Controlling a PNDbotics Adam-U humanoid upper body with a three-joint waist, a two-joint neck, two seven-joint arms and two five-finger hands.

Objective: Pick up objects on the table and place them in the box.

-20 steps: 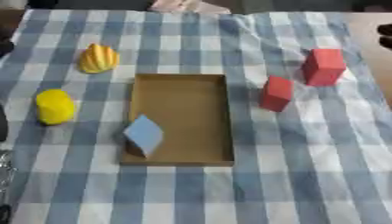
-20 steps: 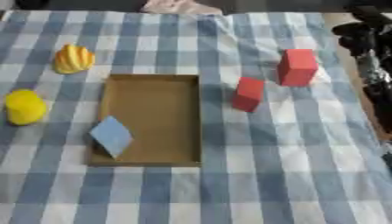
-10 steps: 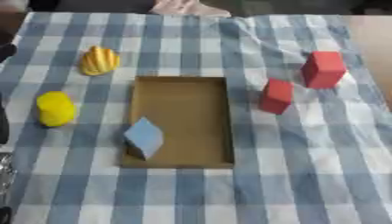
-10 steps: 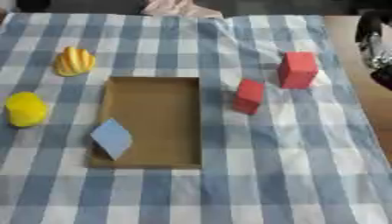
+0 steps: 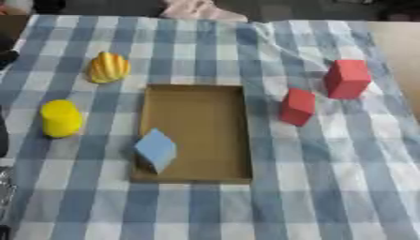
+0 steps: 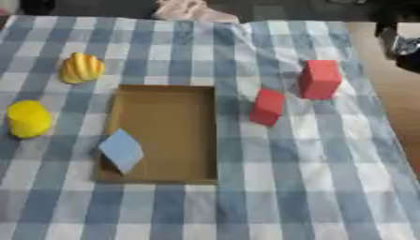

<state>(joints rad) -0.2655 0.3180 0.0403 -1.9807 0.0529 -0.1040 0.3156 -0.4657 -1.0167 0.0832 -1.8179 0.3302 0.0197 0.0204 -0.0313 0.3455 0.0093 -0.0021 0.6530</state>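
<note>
Centre frame: shallow brown cardboard box, open-topped, on checked surface. Pale blue block tilted over its lower-left rim. Two red blocks right; yellow cylinder, ridged yellow piece left. Right hand dark at upper right edge; its fingers can't be made out.

Setting: staged test/demo bench, prob. lab, not a home. Evidence: blue-and-white checked tablecloth over a bare wooden tabletop, w/ plain props only — shallow brown cardboard box, red foam-like blocks, yellow cylinder, ridged yellow-orange shape. Surroundings at far edge dark, indistinct.
</note>
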